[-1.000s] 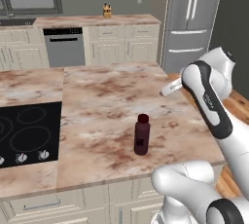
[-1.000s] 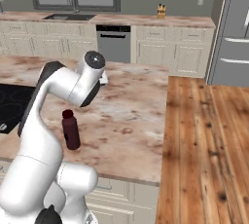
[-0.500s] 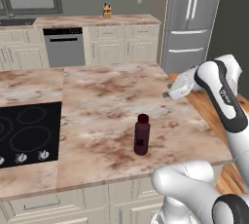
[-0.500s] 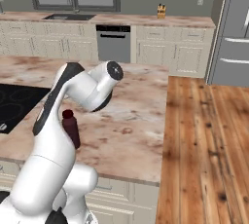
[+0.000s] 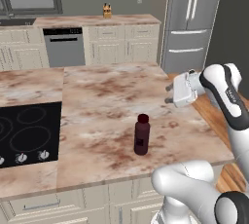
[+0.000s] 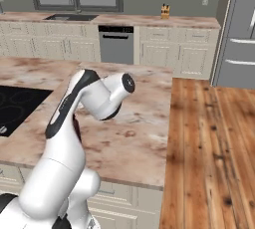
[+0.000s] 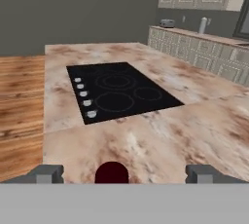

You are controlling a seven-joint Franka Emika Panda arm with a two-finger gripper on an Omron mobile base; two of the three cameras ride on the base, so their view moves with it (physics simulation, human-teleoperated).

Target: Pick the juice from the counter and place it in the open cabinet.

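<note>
Dark-labelled juice [image 5: 141, 135] upright on the counter [image 5: 107, 101]

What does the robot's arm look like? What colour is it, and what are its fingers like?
The arm is glossy white with rounded, tube-like links and dark grey bands at the joints. Its hand is a boxy white block. The gripper has two small, blocky, dark grey fingertips. No cables show.

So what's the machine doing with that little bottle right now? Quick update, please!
Tool open, empty, fingers not yet around the juice cap, not gripping. Juice upright on counter. Nothing between them.
</note>
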